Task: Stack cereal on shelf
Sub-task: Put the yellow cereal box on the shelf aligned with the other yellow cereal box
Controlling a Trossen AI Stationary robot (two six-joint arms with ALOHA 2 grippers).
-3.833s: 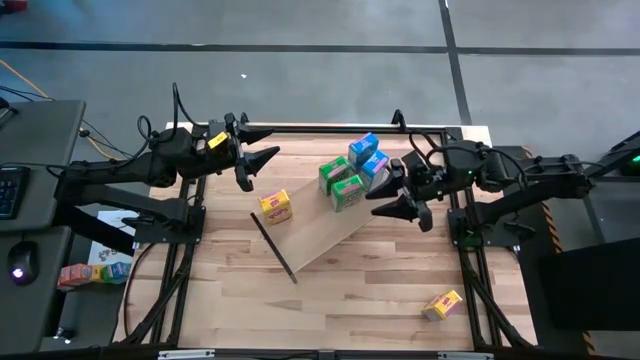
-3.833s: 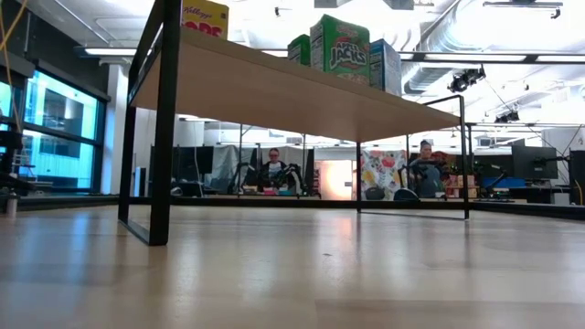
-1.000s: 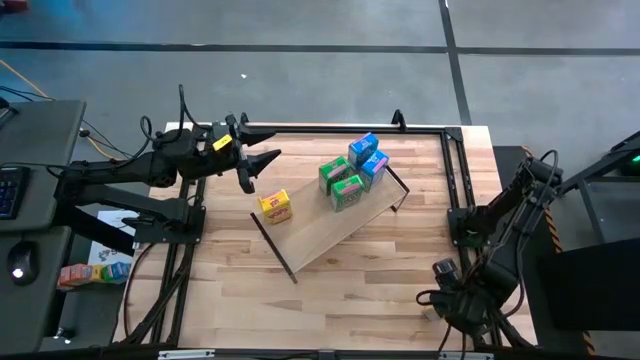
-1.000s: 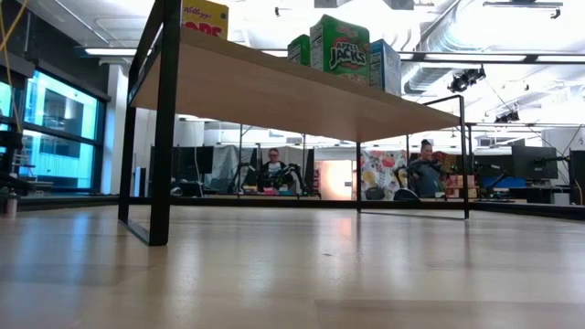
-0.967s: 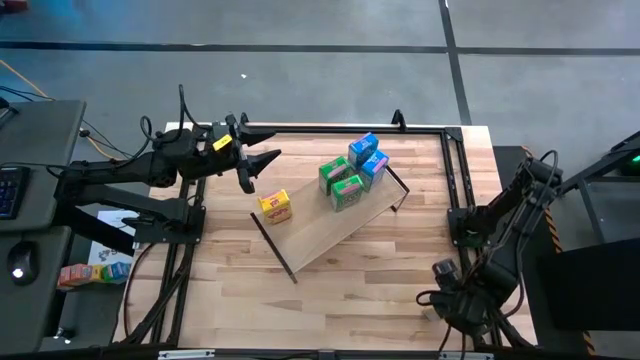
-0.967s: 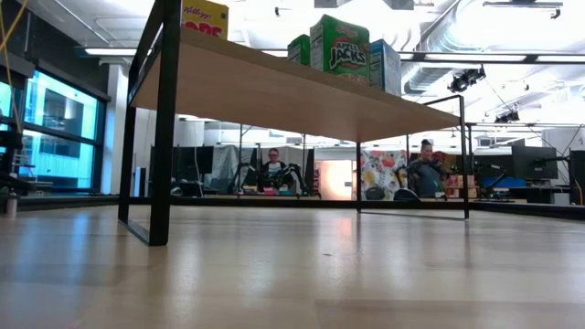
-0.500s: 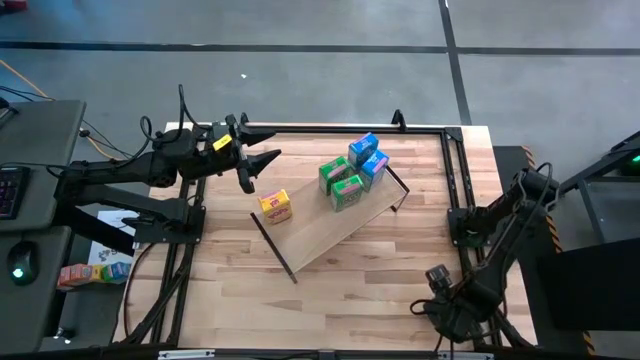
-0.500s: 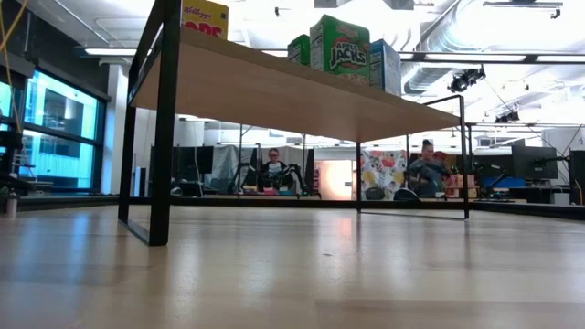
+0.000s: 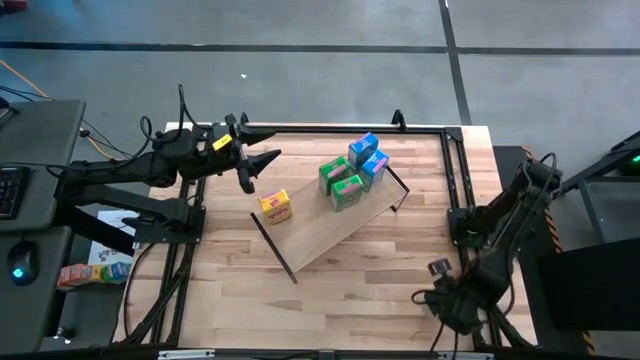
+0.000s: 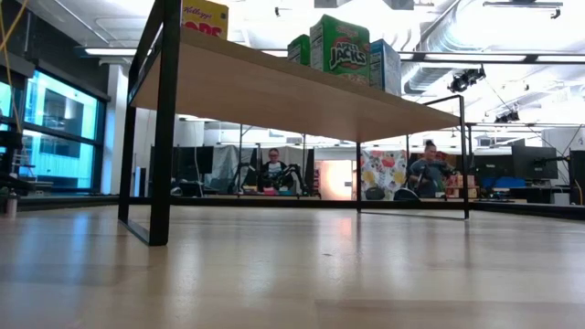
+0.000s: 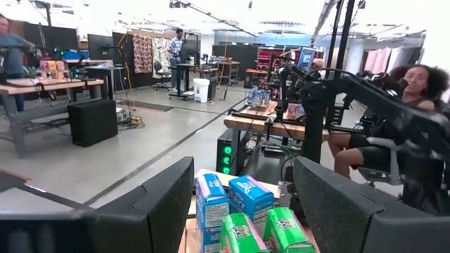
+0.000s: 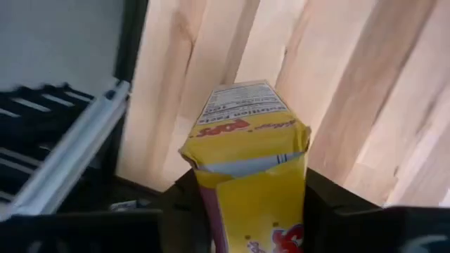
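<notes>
Right gripper (image 12: 242,204) at lower right clamps the yellow box (image 12: 247,161); lift it clear, then set it upright on the shelf (image 9: 325,232) beside the other yellow (image 9: 276,206); left gripper (image 9: 262,166) waits open

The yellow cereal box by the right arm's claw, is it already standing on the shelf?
No, the yellow cereal box sits between the right gripper's fingers above the tabletop, not on the shelf.

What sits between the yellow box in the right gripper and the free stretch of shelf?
Nothing visible. The right gripper is shut on the yellow box at the table's near-right corner. Only bare tabletop lies between it and the shelf. The shelf's middle is free, between the other yellow box and the green and blue boxes.
</notes>
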